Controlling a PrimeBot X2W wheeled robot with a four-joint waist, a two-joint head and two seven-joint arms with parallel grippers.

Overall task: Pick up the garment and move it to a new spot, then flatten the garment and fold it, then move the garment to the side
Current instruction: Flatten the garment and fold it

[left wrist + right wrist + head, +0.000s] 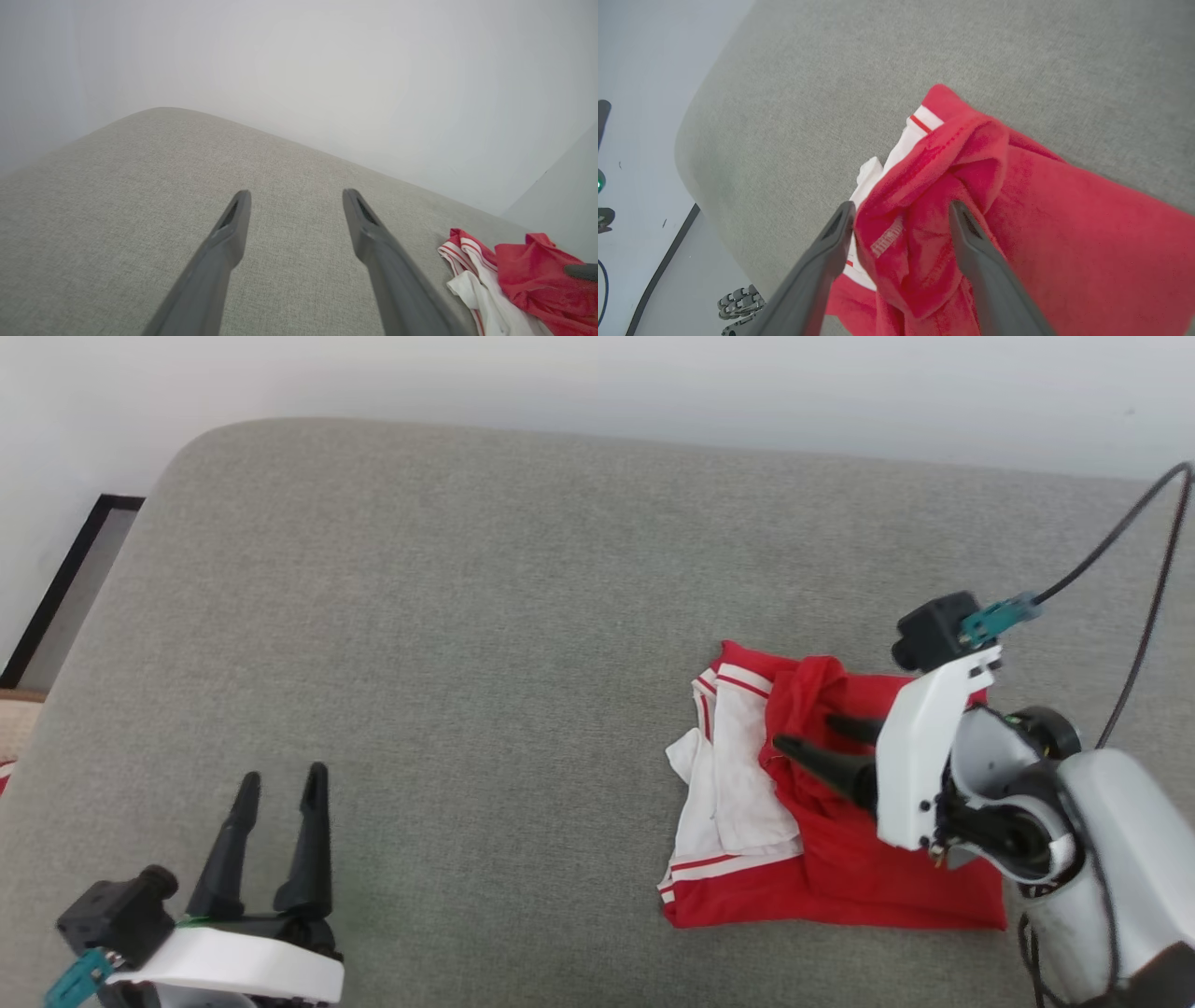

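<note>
Two sets of jaws, both spread. Left jaws hover empty at 7 o'clock over the grey cushion (467,616), clear of the work. The garment (840,882) lies folded at 4 o'clock, right jaws released astride its rumpled fold, probably its final side spot.

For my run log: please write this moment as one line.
garment: folded, bunched on top | right gripper: open, astride the bunch | left gripper: open, over cushion, apart from garment

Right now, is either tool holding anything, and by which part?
Nothing is held. The right tool stands open astride a raised fold of the garment, not pinching it; the left tool is open and empty.
</note>
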